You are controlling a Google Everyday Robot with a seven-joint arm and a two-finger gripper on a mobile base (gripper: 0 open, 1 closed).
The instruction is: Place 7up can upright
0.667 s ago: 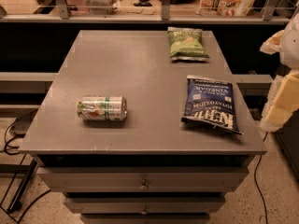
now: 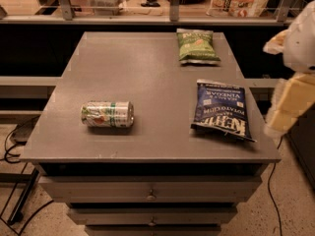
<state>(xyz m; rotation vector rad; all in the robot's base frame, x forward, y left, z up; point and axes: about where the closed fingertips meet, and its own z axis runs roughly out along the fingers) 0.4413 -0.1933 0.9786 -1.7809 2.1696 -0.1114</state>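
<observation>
Grey rectangular flat-topped worktop (image 2: 138, 68) fills most of the camera view. Under its front edge is a stack of grey drawers (image 2: 98, 190), each with a small round knob at centre. Pale cream and white robot arm sits at the right edge of the view, off the worktop's right side. Its tool (image 2: 288, 104) hangs just beyond the right rim, level with the blue bag and touching nothing on the worktop. Cannot tell whether the tool is apart or together. Dark blue glossy chip bag with white lettering (image 2: 221, 109) lies flat on the right front part of the worktop, its lettering upside down to the camera and its near corner close to the front right edge. Green crinkled chip bag (image 2: 197, 45) lies flat at the far right, behind the blue bag and apart from it. Small silvery-white 7up can with green bands and a red-orange spot (image 2: 107, 114) lies on its side at the left front of the worktop, long axis running left to right. It is not upright, and is well apart from both bags and from the tool.
</observation>
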